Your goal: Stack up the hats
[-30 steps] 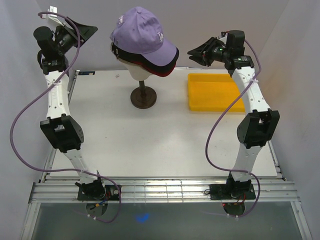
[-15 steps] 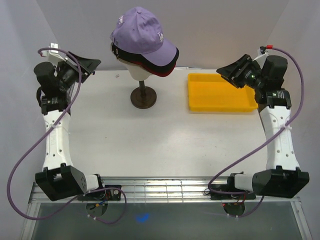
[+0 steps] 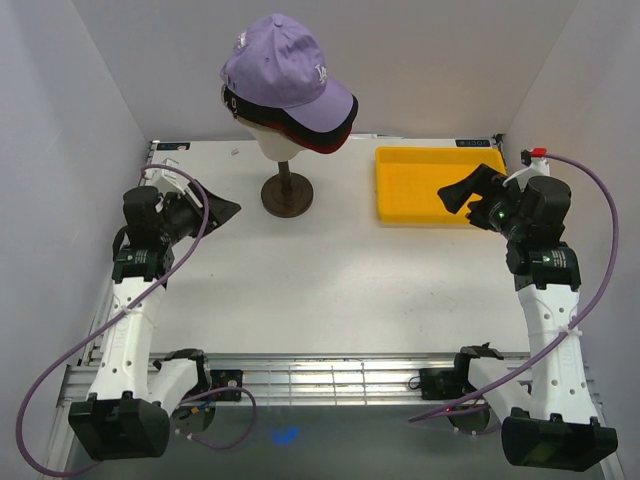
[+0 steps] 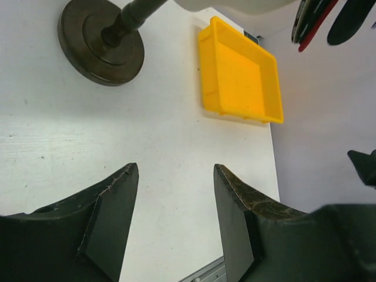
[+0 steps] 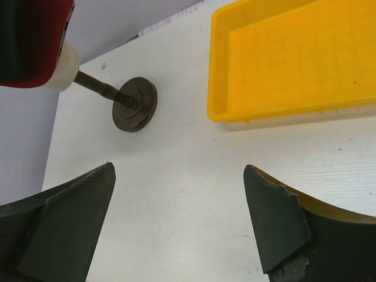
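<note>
Since the hats sit nested on the mannequin head, lavender cap topmost, the stacking looks finished and only parking the arms remains. Left fingers are part open and right fingers gape wide, holding nothing, above the surface; steer them well clear of the stand so nothing jars the stack.

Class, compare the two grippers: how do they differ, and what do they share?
The left gripper is near the mannequin stand, the right gripper by the yellow tray. The left gripper points rightward, the right gripper leftward. Both are open and empty.
</note>
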Tool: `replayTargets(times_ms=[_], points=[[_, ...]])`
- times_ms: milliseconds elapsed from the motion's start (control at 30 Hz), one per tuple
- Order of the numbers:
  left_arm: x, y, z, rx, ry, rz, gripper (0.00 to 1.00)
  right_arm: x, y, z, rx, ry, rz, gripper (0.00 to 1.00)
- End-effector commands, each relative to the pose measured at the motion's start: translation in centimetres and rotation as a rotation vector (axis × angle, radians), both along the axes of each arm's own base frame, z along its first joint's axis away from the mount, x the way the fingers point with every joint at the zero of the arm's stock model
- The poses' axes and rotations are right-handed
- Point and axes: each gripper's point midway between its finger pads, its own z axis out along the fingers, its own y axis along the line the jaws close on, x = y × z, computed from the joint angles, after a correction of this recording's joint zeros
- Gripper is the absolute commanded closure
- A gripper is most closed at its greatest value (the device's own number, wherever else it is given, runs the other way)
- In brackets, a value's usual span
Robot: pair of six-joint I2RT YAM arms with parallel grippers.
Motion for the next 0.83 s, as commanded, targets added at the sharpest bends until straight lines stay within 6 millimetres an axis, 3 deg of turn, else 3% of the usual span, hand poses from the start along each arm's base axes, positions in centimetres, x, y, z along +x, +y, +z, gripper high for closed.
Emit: replayTargets(times_ms=[0,100,367,600,800], points=[[-1.5,-0.3,-0.6,0.081,-0.026,-0.029,0.36,0.3,-1.2,1.7,-0.066,-0.090,-0.048,0.06],[-2.3,-1.3,-1.5,0.146,-0.015,-0.076,0.36,0.3,-0.6,1.3,-0.064,-0.116,-0.007,0.07],[-2.6,-1.8,-1.7,0.177,-0.012,-0.099,0.36,0.3,-0.2,1.5,-0.058,-0.149,0.015,0.07],[-2.6,-2.1,-1.7,0.171,-0.007,-0.108,0.36,0.5,-1.5,0.7,-0.057,-0.089,-0.076,0.11],[-2.7,-2.0,-1.9,0.174,-0.007,-0.108,0.36,0.4,-1.1,0.7,-0.061,-0.087,-0.045,0.11]])
